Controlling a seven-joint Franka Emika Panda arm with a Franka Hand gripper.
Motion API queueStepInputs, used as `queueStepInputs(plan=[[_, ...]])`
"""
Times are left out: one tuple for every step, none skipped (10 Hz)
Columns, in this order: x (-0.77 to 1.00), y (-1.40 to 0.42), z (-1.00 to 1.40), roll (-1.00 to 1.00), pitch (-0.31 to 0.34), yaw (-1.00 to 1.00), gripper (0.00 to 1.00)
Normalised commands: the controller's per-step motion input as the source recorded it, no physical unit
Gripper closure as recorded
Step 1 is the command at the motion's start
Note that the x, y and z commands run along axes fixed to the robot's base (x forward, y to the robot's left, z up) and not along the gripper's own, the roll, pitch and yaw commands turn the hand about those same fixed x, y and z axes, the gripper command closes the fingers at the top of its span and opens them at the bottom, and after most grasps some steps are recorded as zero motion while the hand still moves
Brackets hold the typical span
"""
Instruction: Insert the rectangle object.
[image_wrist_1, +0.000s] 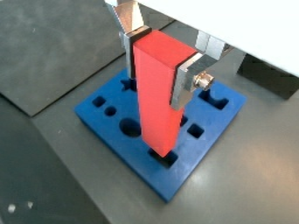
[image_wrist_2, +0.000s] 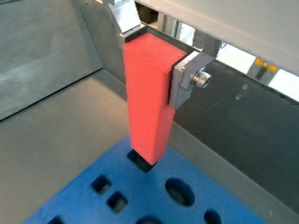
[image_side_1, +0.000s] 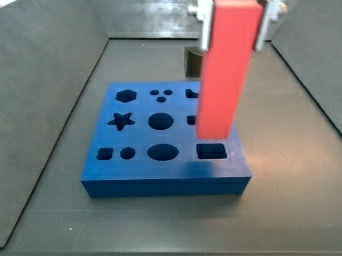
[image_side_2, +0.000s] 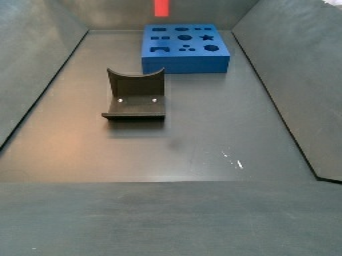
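The rectangle object (image_wrist_1: 158, 96) is a tall red-pink bar, held upright in my gripper (image_wrist_1: 158, 61), which is shut on its upper end. It shows in both wrist views (image_wrist_2: 149, 96) and in a side view (image_side_1: 225, 70). Below it lies the blue holed board (image_wrist_1: 146, 168), which shows in both side views (image_side_1: 160, 181) (image_side_2: 187, 63). The bar's lower end hangs just over the board at its rectangular hole (image_side_1: 211, 151), near one corner. In both wrist views a dark sliver of that hole (image_wrist_2: 139, 161) shows beside the bar's end. I cannot tell whether they touch.
The fixture (image_side_2: 134, 95), a dark L-shaped bracket, stands on the grey floor some way from the board. Sloping grey walls (image_side_2: 40, 90) close in the floor on all sides. The board has several other holes: star, hexagon, round, small square.
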Motion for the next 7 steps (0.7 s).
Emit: queueStepInputs(plan=[[0.28,-0.09,-0.17,0.06,0.123,0.0,1.0],[0.1,0.0,-0.2,0.13,0.083,0.0,1.0],[0.0,0.03,-0.31,0.14,0.044,0.02,1.0],[0.06,0.0,-0.38,0.15,0.057,0.01,1.0],[0.13,0.0,-0.26,0.23,0.093,0.0,1.0],[0.05,0.0,-0.27,0.18,0.07,0.03,1.0],[0.07,0.0,-0.33,0.16,0.053,0.1,1.0]])
